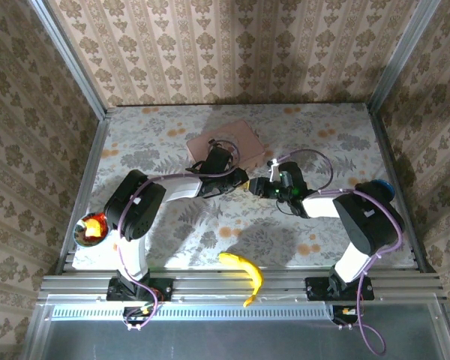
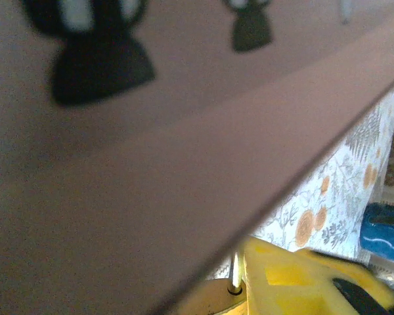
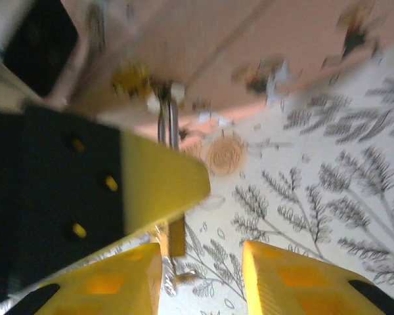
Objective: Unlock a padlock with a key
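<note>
Padlock [image 3: 176,236]: clamped in left gripper [image 1: 244,183], key [image 3: 170,275] apparently hanging from its underside between right gripper [image 3: 202,266] fingers standing apart; shackle [image 3: 167,125] not visibly sprung, so unlocking judged unfinished.

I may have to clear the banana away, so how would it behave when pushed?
The banana is curved, so a push at one end would probably turn it rather than slide it straight. It lies at the near edge of the table, over the metal rail, so a nudge that way might tip it off.
</note>
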